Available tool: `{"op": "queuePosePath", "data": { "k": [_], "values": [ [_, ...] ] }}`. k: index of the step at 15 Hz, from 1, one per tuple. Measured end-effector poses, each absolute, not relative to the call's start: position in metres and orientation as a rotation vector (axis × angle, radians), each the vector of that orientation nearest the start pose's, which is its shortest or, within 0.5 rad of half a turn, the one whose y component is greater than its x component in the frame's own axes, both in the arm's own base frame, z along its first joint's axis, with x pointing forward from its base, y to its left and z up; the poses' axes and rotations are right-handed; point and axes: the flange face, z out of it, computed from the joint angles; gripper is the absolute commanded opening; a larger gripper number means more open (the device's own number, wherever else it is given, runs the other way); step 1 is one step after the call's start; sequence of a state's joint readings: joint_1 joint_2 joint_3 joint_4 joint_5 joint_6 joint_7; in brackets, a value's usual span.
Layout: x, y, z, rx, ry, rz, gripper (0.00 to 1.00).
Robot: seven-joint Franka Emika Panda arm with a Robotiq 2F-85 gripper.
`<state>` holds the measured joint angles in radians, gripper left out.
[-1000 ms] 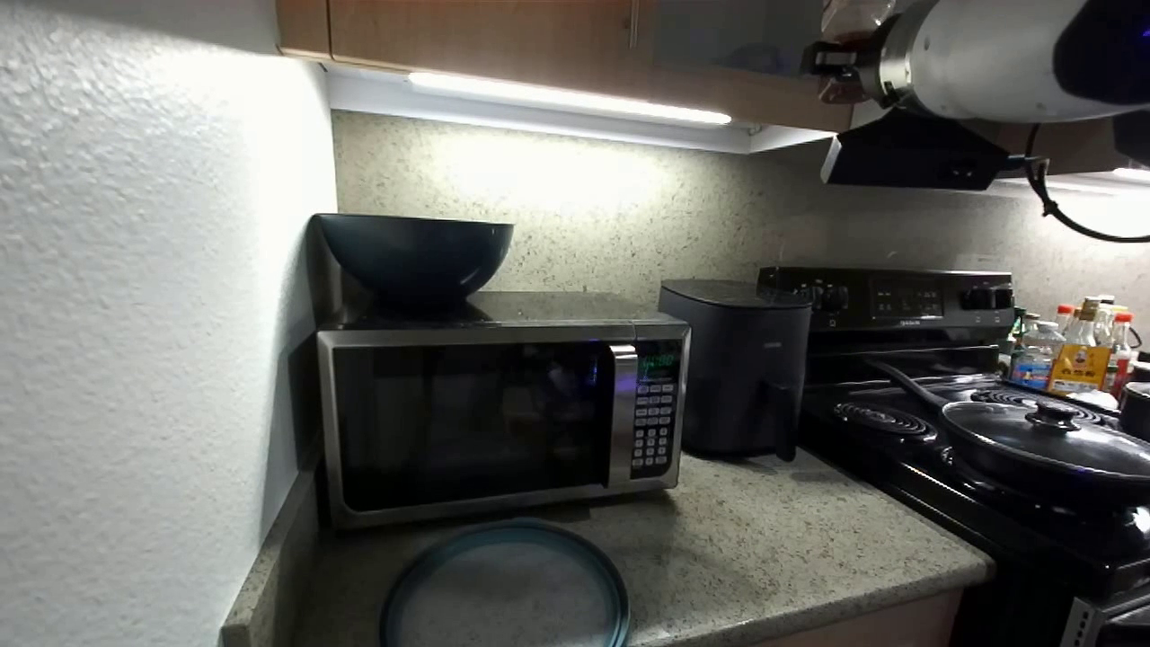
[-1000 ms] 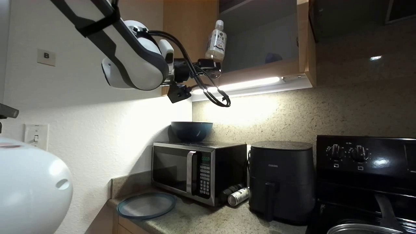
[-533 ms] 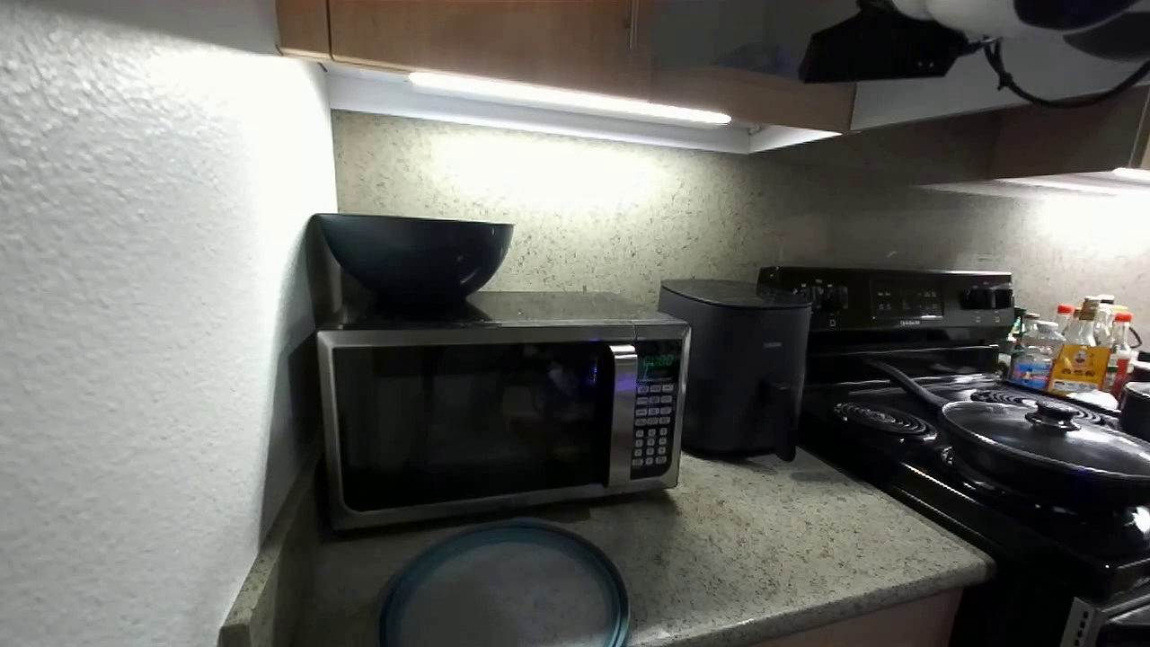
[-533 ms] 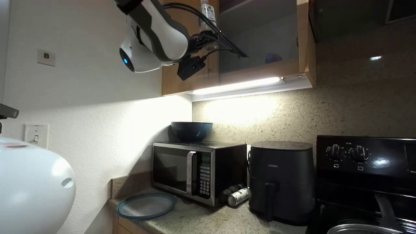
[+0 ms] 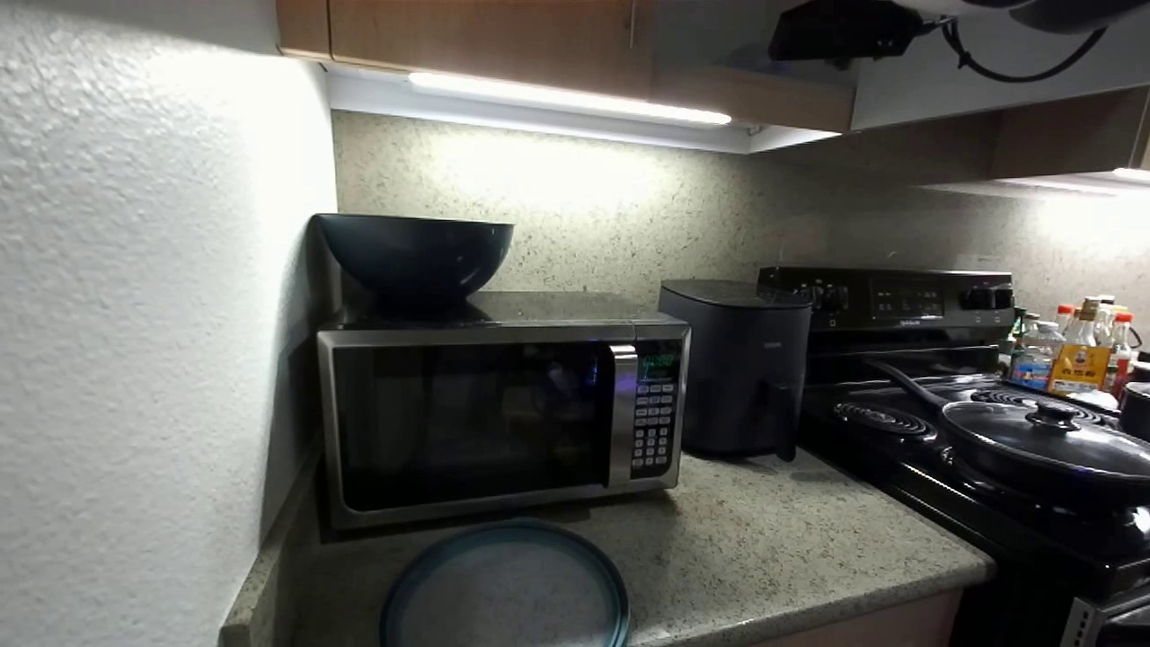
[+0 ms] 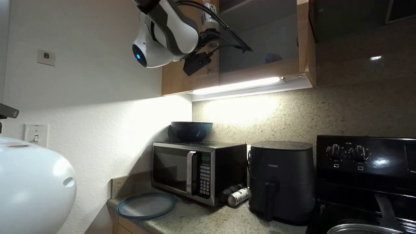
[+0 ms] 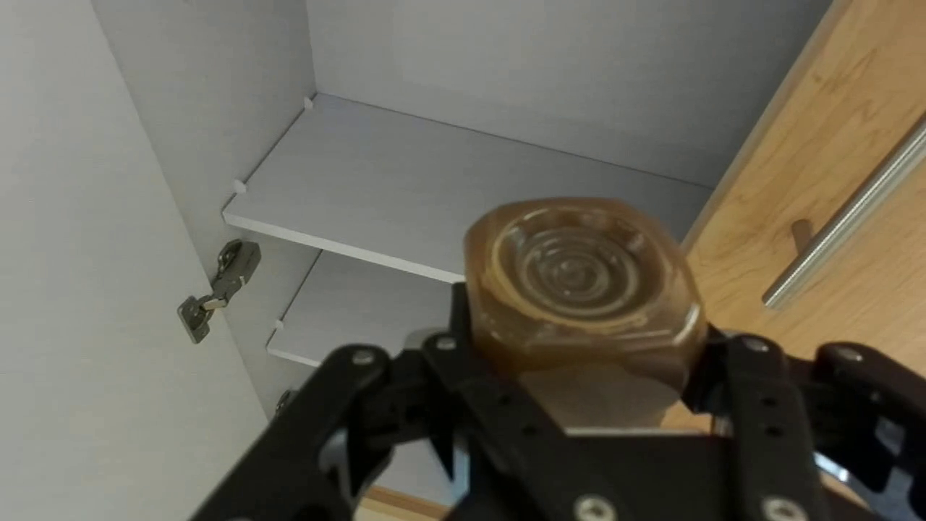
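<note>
– What has the claw [image 7: 587,329] got?
– A see-through bottle [image 7: 579,289], brownish at the base. The claw is clamped on it from both sides.
– Anything to read on it?
– It carries a printed white label [image 6: 212,7], but a cable [image 6: 228,28] crosses in front and the letters are too small to make out.
– Which way does it point?
– Neck up, base down and turned to the wrist view; the long axis is close to upright, with a slight tilt. It hangs in the air in front of a cupboard [image 7: 506,51], near a wooden door [image 7: 882,275]; pale shelves [image 7: 398,181] show behind it.
– Other writing?
– The air fryer [image 6: 286,191] says COSORI, and a wall plate [image 6: 46,57] bears the letter B. The green display [image 5: 659,362] on the microwave [image 5: 467,422] is blurred.
– And the surface, the room?
– A speckled bench [image 5: 764,521] in a kitchen, by a white wall [image 5: 153,359]. The microwave carries a dark bowl [image 5: 413,256], and a white can [image 6: 239,196] lies on its side between it and the air fryer. A black stove [image 5: 925,472] with a lidded pan [image 5: 1033,440] stands beside the bench. A light strip [image 5: 575,99] glows under the cupboard.
</note>
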<state>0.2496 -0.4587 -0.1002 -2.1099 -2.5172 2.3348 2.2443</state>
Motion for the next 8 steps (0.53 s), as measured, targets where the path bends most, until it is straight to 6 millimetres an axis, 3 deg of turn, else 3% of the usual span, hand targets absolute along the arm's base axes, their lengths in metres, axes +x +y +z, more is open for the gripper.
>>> {"op": "queuePosePath", "data": {
  "k": [4, 8],
  "values": [
    [0.471, 0.042, 0.711, -1.729, 0.225, -3.097, 0.32],
    [0.493, 0.038, 0.742, -1.636, 0.24, -3.146, 0.32]
  ]
}}
